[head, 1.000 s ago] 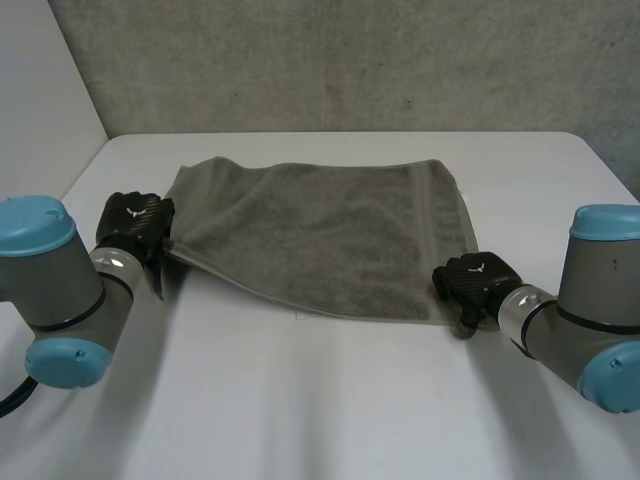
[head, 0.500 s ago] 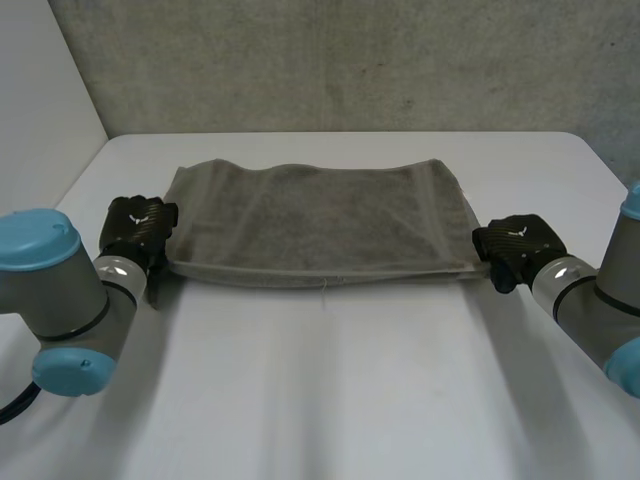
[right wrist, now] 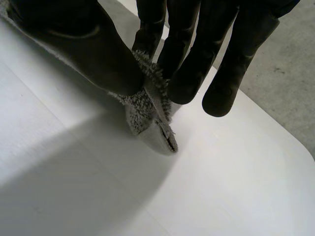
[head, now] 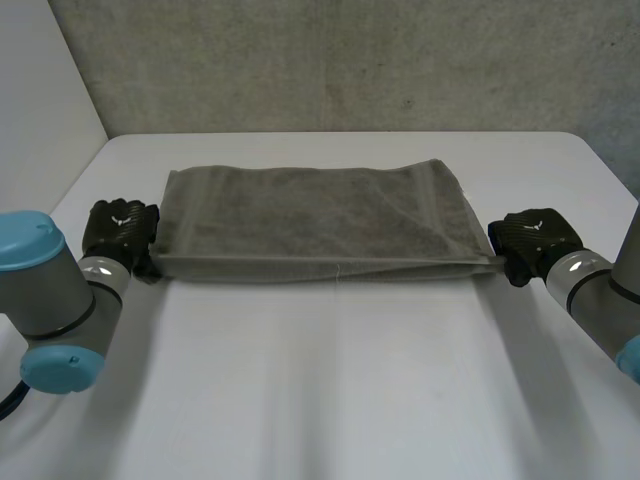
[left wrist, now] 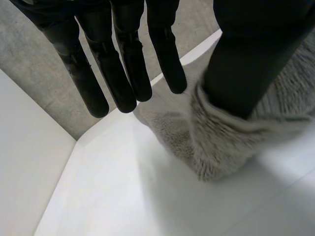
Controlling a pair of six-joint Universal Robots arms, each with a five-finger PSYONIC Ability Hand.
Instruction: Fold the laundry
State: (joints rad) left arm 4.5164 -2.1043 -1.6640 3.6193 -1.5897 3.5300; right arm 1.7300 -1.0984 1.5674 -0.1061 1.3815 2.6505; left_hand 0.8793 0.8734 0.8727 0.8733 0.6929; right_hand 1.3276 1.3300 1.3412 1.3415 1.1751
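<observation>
Item: grey towel (head: 310,215), spread across the middle of the white worktop (head: 330,390). Its near edge runs straight from one hand to the other.

Left hand (head: 120,228): you have it at the towel's near left corner. In the left wrist view the thumb clamps the bunched cloth (left wrist: 221,147), and the other fingers (left wrist: 123,73) are straight and clear of it.

Right hand (head: 530,238): it is at the near right corner. In the right wrist view thumb and fingertips (right wrist: 182,83) pinch a doubled corner (right wrist: 147,118) just above the worktop.
</observation>
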